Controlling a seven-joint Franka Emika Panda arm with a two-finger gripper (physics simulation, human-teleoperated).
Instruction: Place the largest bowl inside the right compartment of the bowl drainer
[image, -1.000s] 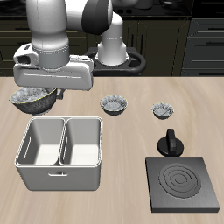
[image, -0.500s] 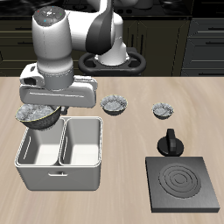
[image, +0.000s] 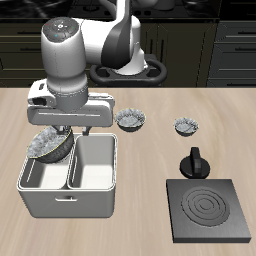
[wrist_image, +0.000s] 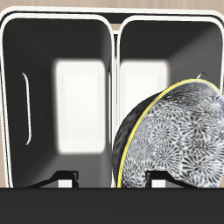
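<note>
- Exterior view: the end effector (image: 62, 130) hangs under the arm above the bowl drainer (image: 68, 203), which sits on the surface (image: 150, 150) close to its front edge.
- The end effector is open and has let go of the largest bowl (image: 48, 146), which is tilted on its side and dropping into the right compartment (image: 42, 170), not resting on the bottom.
- The other well (image: 95, 165) of the drainer lies just beside it, past the central wall.
- Farther back on the surface stand two smaller bowls: one (image: 130, 120) near the drainer's back corner, and a second one (image: 186, 126) well apart from it.
- A black stove plate (image: 209, 210) lies near the front edge, with a black knob-like piece (image: 194, 163) just behind it.
- Wrist view: the camera looks straight down into both wells of the drainer (wrist_image: 114, 52), whose floors show bright and bare.
- The largest bowl (wrist_image: 175, 140) fills much of the picture, showing its speckled inside and a yellowish rim, over the right compartment (wrist_image: 166, 66) and overlapping the central wall.
- The fingers themselves are mostly hidden; only dark parts show by the bowl.
</note>
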